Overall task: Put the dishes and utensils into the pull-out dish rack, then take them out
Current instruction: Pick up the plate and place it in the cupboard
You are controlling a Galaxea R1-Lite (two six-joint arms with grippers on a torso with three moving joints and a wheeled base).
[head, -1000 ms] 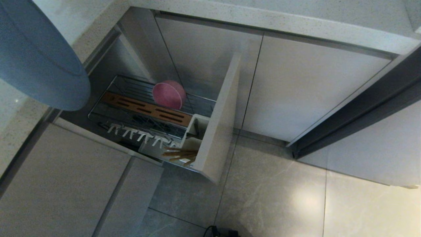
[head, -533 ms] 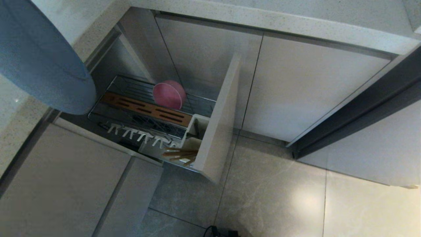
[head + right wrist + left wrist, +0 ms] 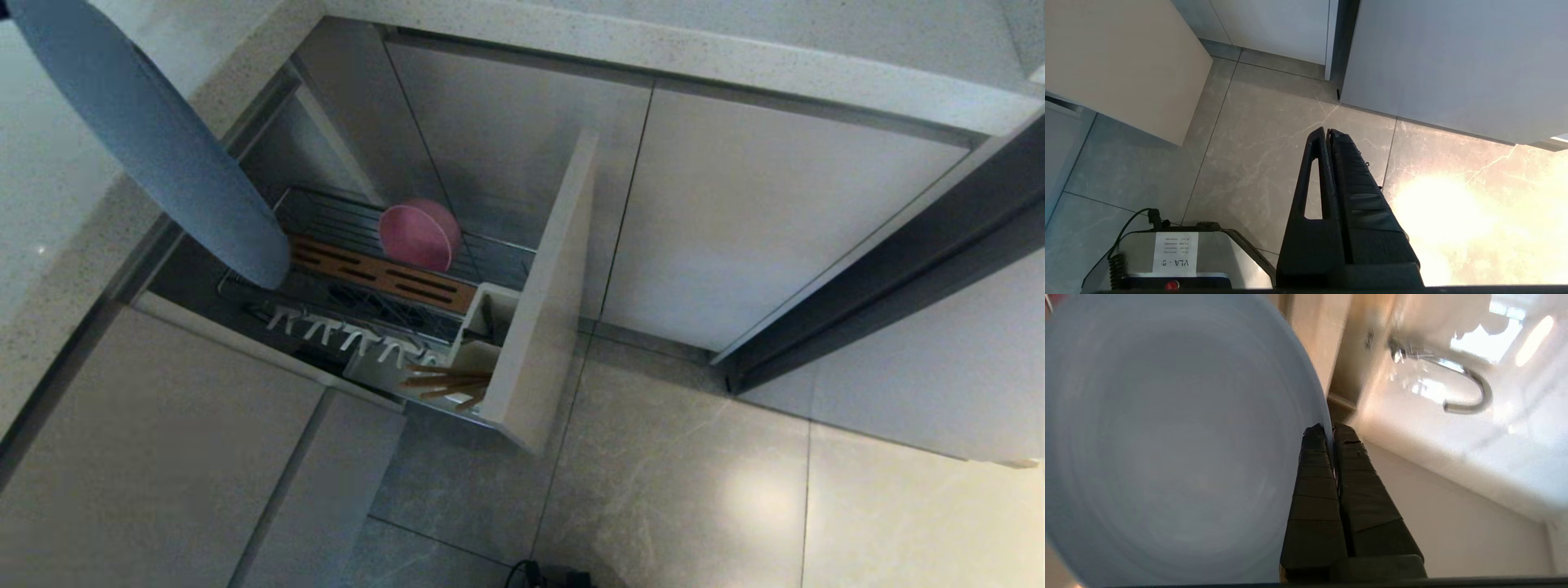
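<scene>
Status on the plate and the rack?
Left gripper shut on blue plate, edge-on above the rack. Right gripper shut, parked over floor. Pink bowl racked, chopsticks in caddy. Slots free.

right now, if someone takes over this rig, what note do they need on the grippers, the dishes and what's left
Left gripper: jaws shut on the rim of the blue plate, held tilted on edge above the near end of the pull-out dish rack.
Right gripper: jaws shut, empty, parked over the floor.
Pink bowl: standing on edge in the rack behind the wooden strip.
Chopsticks: in the white caddy by the front panel.
Done: bowl and chopsticks loaded.
Left: probably slot the plate into the rack, then unload everything.
</scene>
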